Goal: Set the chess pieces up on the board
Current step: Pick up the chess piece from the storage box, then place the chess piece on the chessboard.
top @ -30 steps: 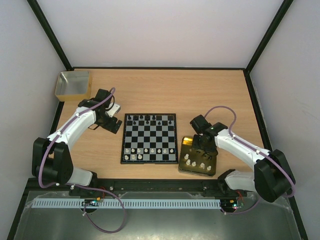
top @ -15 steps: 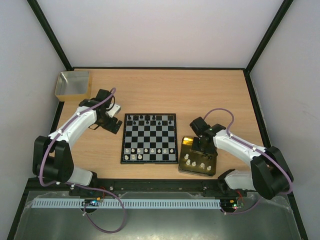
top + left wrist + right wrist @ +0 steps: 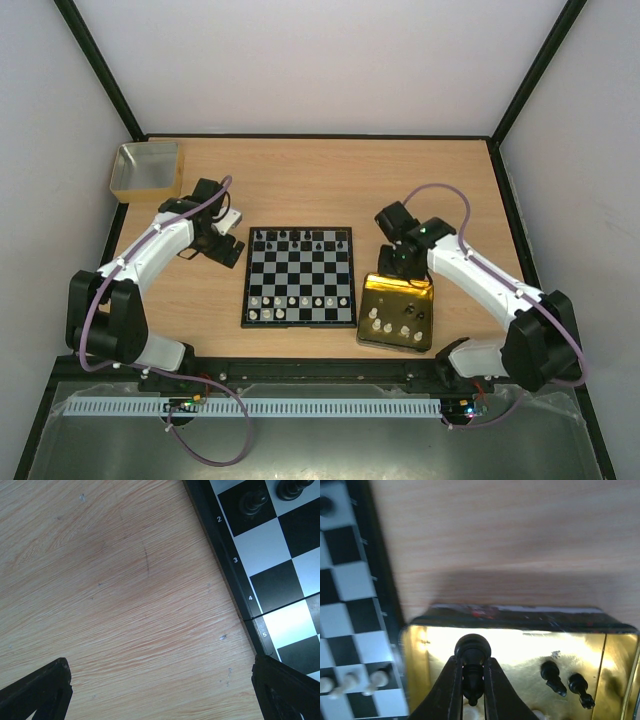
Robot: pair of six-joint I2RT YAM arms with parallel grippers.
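Note:
The board (image 3: pixel 300 272) lies mid-table, with black chess pieces (image 3: pixel 300 238) along its far rows and white ones (image 3: pixel 300 300) along its near rows. My right gripper (image 3: pixel 401 262) hangs over the far edge of the gold tray (image 3: pixel 396 296), just right of the board. In the right wrist view that gripper (image 3: pixel 472 662) is shut on a black chess piece (image 3: pixel 472 650), held lifted above the tray floor (image 3: pixel 520 647). My left gripper (image 3: pixel 222 250) stands open over bare wood left of the board. In its wrist view the left gripper (image 3: pixel 160 677) has nothing in it, and the board's edge (image 3: pixel 235 587) lies to its right.
Two black pieces (image 3: pixel 552 676) lie in the tray beside my right fingers, and several white pieces (image 3: pixel 396 328) stand in its near half. A yellowish box (image 3: pixel 147 168) sits at the table's far left corner. Black pieces (image 3: pixel 252 500) show on the board's left files.
My right gripper has shut on the black piece and drawn back from the tray's middle to its far edge. The left arm has not moved.

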